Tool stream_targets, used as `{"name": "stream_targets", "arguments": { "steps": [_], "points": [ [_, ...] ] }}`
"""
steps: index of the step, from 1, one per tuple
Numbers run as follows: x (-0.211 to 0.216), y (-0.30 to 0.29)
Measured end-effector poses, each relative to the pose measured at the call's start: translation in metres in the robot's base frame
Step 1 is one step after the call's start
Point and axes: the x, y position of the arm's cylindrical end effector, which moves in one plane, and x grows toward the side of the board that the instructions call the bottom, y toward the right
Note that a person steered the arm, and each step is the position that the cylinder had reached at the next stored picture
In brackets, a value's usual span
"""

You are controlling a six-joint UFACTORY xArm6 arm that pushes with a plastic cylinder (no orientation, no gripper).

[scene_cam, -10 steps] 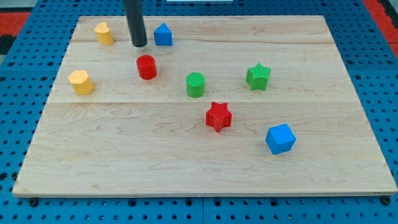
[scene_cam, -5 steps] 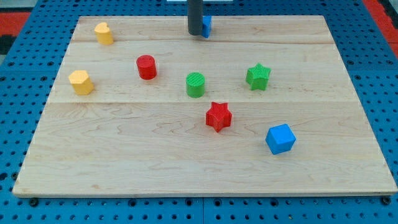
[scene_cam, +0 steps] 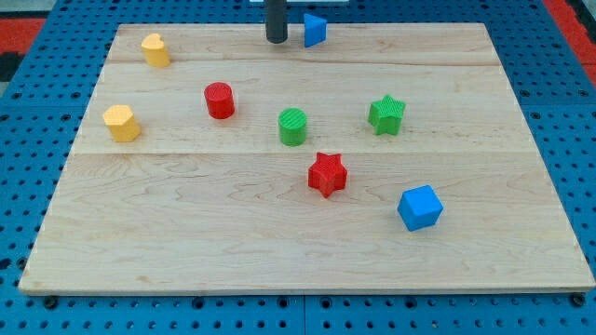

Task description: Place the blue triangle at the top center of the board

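Eight blocks sit on the wooden board (scene_cam: 186,242). From the view's left: two yellow, a hexagon (scene_cam: 121,123) and a heart (scene_cam: 155,50); red cylinder (scene_cam: 219,100); green cylinder (scene_cam: 292,126); blue triangle (scene_cam: 314,30) at top centre; red star (scene_cam: 327,174); green star (scene_cam: 386,114); blue cube (scene_cam: 419,207). My tip (scene_cam: 276,41), a bare rod without jaws, stands just left of the triangle, apart.

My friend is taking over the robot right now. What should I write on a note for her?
My tip is at the top edge of the board, just to the view's left of the blue triangle, with a small gap between them.
The blue triangle sits at the top center of the board, so the push looks done.
Left to do: perhaps only check the spot.
The other blocks lie lower on the board, none near the triangle.
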Motion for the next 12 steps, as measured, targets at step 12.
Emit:
{"name": "stream_targets", "arguments": {
  "steps": [12],
  "points": [
    [0.056,-0.012]
  ]
}}
